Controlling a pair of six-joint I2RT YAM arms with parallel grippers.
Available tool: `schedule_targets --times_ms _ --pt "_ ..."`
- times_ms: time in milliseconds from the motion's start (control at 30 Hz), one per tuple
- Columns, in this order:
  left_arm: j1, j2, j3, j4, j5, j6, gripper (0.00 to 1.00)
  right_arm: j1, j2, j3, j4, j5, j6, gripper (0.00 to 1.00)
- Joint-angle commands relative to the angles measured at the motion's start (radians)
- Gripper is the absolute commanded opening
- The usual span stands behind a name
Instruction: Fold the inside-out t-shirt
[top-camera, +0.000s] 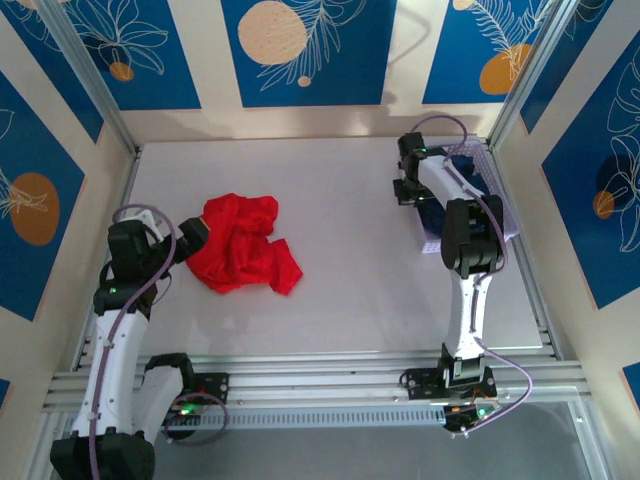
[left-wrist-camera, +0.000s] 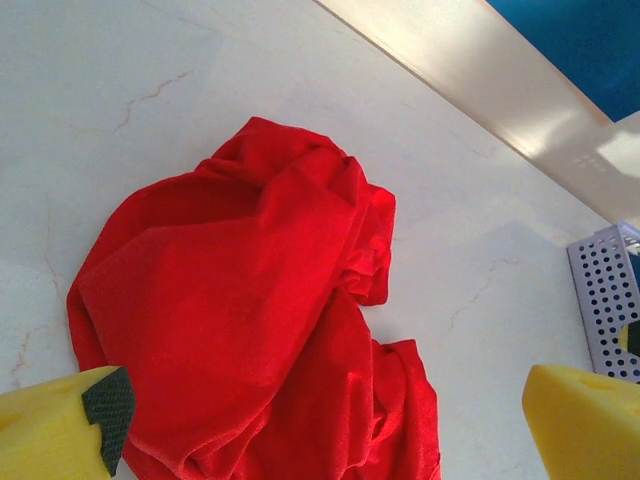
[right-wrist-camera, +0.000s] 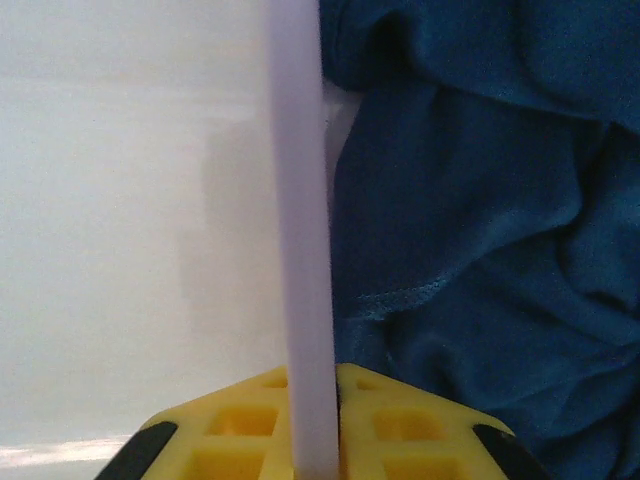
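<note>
Red t-shirt (top-camera: 245, 245) crumpled in a heap on the left part of the desk (top-camera: 340, 290), left gripper (top-camera: 190, 237) just beside it with fingers wide apart, right gripper (right-wrist-camera: 310, 400) clamped on lavender basket (right-wrist-camera: 300, 200) wall, navy garment (right-wrist-camera: 470, 250) inside.

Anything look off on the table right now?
The t-shirt lies in a crumpled heap by the open left claw, not spread flat. Odder: the right claw pinches the lavender basket wall beside the navy garment, far from the shirt.
</note>
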Motion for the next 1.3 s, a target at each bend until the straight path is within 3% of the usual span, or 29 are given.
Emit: schedule_targets --times_ms 0,267,533,600,767,933,1000,1167,1267 --pt "-0.012 -0.006 -0.021 -0.003 0.032 0.019 1.0 -0.04 0.035 0.03 -0.024 0.086 -0.143 0.13" --pt "-0.025 0.004 -0.07 0.021 0.038 0.012 1.0 -0.108 0.098 0.07 0.068 0.129 -0.304 0.11" --pt "-0.05 0.026 -0.089 0.031 0.015 0.011 1.0 -0.122 0.18 0.183 0.056 0.134 -0.346 0.13" --pt "-0.056 0.039 -0.096 0.043 0.003 0.012 1.0 -0.119 0.193 0.219 0.029 0.158 -0.322 0.2" --pt "-0.071 0.14 -0.114 0.109 -0.051 0.01 1.0 -0.075 0.131 0.266 -0.025 0.145 -0.218 0.54" --pt "-0.104 0.341 -0.051 0.119 -0.124 0.051 1.0 0.065 -0.062 0.132 0.075 0.143 -0.18 0.69" --pt "-0.112 0.392 -0.03 0.105 -0.178 0.063 0.98 0.143 -0.137 0.068 0.089 0.108 -0.137 0.7" --pt "-0.134 0.401 -0.067 0.142 -0.222 0.052 0.95 0.411 -0.312 -0.223 0.243 -0.197 -0.025 0.7" --pt "-0.154 0.394 -0.08 0.14 -0.232 0.056 0.94 0.533 -0.303 -0.277 0.253 -0.174 0.004 0.7"
